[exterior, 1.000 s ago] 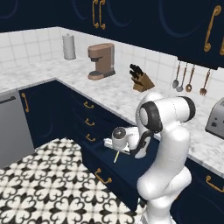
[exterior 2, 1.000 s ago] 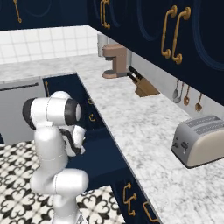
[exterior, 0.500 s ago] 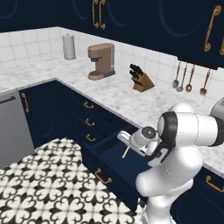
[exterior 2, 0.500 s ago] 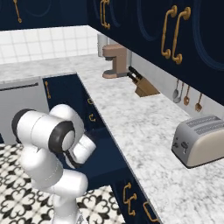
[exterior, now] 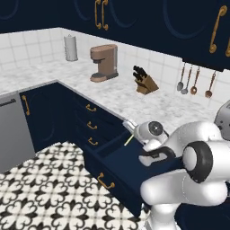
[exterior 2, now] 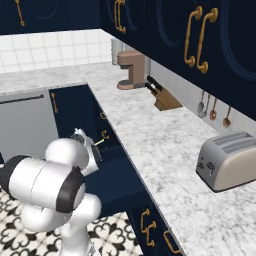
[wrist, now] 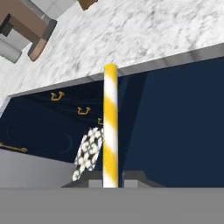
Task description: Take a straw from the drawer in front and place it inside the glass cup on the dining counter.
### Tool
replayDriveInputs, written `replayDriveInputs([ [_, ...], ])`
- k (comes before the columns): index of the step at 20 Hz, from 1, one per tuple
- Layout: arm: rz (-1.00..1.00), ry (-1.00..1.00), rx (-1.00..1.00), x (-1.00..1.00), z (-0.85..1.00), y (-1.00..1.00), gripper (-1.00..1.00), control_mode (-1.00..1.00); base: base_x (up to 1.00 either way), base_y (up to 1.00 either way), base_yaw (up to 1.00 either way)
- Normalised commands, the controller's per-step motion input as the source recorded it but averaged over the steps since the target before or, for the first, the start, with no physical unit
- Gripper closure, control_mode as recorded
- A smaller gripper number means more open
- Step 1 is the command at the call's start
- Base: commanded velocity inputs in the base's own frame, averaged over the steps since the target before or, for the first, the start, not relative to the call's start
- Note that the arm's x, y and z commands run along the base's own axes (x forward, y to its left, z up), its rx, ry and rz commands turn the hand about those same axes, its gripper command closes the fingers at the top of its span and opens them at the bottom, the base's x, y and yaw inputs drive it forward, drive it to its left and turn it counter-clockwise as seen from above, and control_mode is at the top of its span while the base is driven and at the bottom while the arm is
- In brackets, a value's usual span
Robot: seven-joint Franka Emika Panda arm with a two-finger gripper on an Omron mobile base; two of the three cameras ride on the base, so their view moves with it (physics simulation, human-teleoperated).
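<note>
My gripper (exterior: 130,133) hangs over the open drawer (exterior: 117,167), shut on the straw (exterior: 129,140), a thin yellow stick that pokes out of the fingers. In the hand view the straw (wrist: 110,127) shows yellow and white stripes and rises straight from between the two fingertips (wrist: 131,178), with the drawer's dark inside (wrist: 175,127) behind it. From the right base view, the gripper (exterior 2: 91,144) holds the straw (exterior 2: 99,143) beside the worktop's edge, above the drawer (exterior 2: 116,176). The glass cup and the dining counter are out of view.
The marble worktop (exterior: 112,96) carries a brown coffee machine (exterior: 103,63), a knife block (exterior: 144,81), a paper roll (exterior: 70,47) and a toaster (exterior 2: 228,160). Utensils (exterior: 195,81) hang on the tiled wall. Narrow stacked drawers (exterior: 91,126) sit left of the open one, and a dishwasher (exterior: 11,130) beyond.
The arm has folded and swung its elbow toward the camera. The hand, still shut on the straw, has shifted a little along the drawer and risen slightly.
</note>
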Motion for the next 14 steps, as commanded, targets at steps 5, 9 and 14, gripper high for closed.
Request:
replayDriveInputs([
  [5,-0.15,-0.02,-0.01,-0.15,1.00,0.43,1.00,-1.00,0.00,0.00,0.00],
  [9,-0.16,0.00,-0.01,-0.65,1.00,0.11,1.00,-1.00,0.00,0.00,0.00],
  [14,-0.21,-0.03,0.00,-1.00,0.27,0.01,1.00,-1.00,0.00,0.00,0.00],
])
